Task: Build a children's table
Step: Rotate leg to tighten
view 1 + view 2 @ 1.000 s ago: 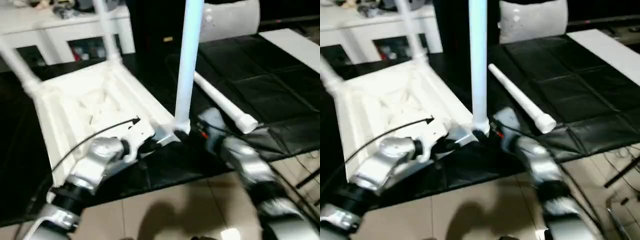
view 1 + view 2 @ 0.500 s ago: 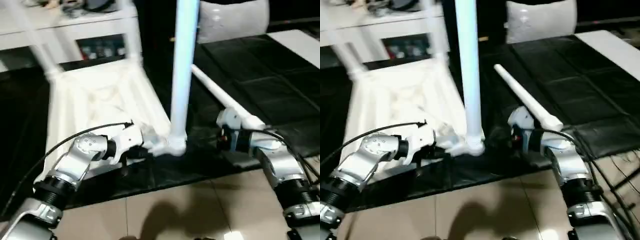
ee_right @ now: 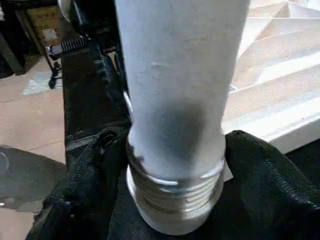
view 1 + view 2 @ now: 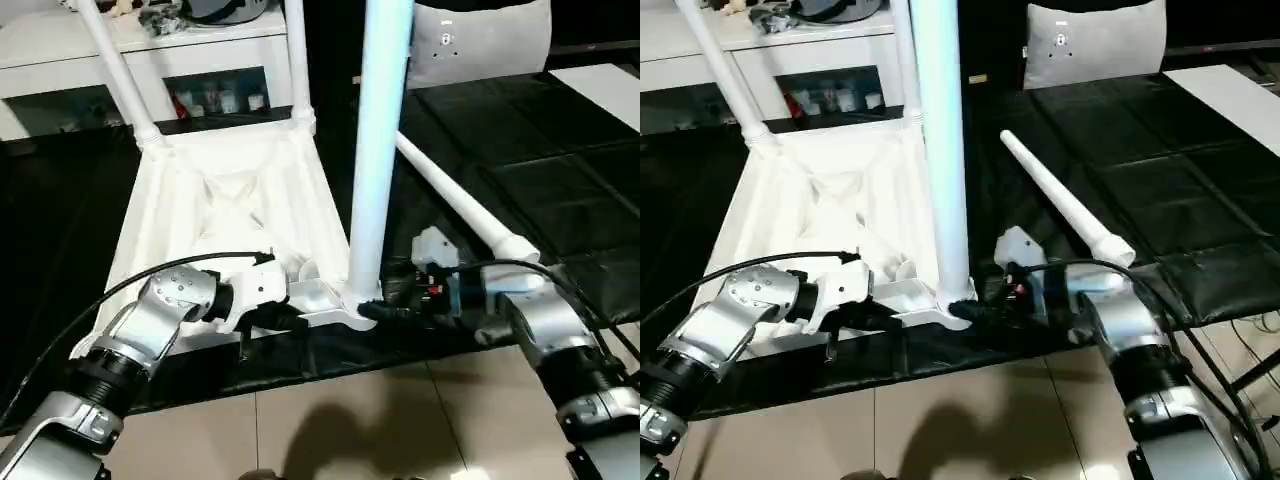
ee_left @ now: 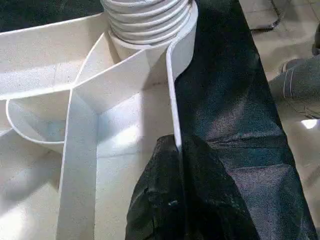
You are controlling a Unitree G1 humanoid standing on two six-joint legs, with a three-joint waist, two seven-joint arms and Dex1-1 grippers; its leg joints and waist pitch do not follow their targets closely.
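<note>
Tabletop (image 4: 225,215) lies upside down on black cloth-covered table (image 4: 520,150), ribbed underside up. Two legs already stand in far corner sockets: far-left leg (image 4: 115,65), far-right leg (image 4: 297,60). Left gripper (image 5: 177,150) is pinched shut on the tabletop's near rim, one finger each side of the thin wall, bracing it. Near-right corner: third leg (image 4: 378,150) stands upright, its threaded end (image 3: 172,192) partly exposed above the socket. Right gripper (image 3: 172,160) clasps this leg low down, black fingers (image 3: 260,170) on either side of the tube. Fourth leg (image 4: 465,205) lies loose on the cloth, further right, apart from the tabletop. Judged step: seating the third leg. Next move likely calls for twisting it down while the left keeps the rim steady, then fetching the loose leg.
</note>
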